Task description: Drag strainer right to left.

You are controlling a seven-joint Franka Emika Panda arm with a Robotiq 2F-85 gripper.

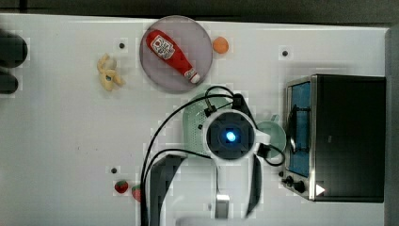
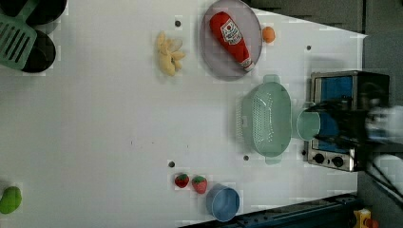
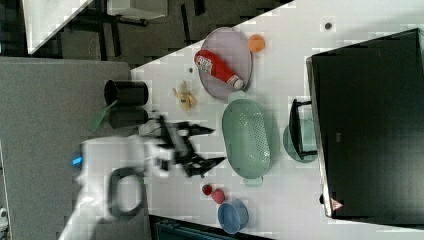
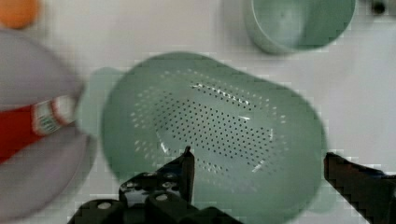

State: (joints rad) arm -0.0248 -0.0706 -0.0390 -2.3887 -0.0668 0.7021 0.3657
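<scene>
Strainer (image 4: 215,126), a pale mint-green oval basin with a patch of small holes in its middle, lay on the white counter (image 1: 70,132) directly under the tool (image 4: 257,161). In the wrist view the two black fingers (image 4: 184,170) of the tool stood wide apart above the strainer's rim, one over the perforated inside and the other beyond its outer edge, and they held nothing. In the right view the tool (image 3: 212,146) hung apart from the strainer (image 3: 248,137), toward the right view's left.

Just beside the strainer, on the side of the toaster oven (image 2: 344,118), stood a small round mint-green cup (image 2: 308,124). On the opposite end, near one handle of the strainer, lay a round grey-pink plate (image 2: 214,57) with a red ketchup bottle (image 2: 232,35) on it. The bottle had a white label, but its writing could not be read. A small orange ball (image 2: 268,34) lay close to the plate's edge.

Farther off in the left view were a yellow toy (image 2: 168,53), two strawberries (image 2: 191,182), a blue bowl (image 2: 222,203) and a green spatula (image 2: 16,35).
</scene>
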